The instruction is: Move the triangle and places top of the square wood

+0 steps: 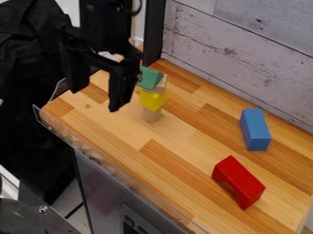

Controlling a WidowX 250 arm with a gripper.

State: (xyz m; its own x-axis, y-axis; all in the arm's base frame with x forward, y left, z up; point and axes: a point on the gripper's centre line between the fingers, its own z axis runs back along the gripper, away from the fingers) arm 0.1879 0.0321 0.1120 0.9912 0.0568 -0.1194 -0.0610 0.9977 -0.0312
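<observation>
Left of the stack and above the counter, the gripper [96, 91] hangs with its two fingers spread wide and nothing between them. A green triangle block [148, 78] rests at the top of the stack, close to the gripper's right finger; whether they touch I cannot tell. Just under the green piece, a plain wood block [161, 85] is partly hidden by it. Below that comes a yellow block [152, 99], and a plain wood cylinder [151, 114] stands upright as the base.
A blue block [255, 130] lies on the wooden counter [177, 157] toward the right, near the white plank wall. Nearer the front right is a red arch block [239, 181]. A clear raised edge [116, 172] runs along the counter's left front side.
</observation>
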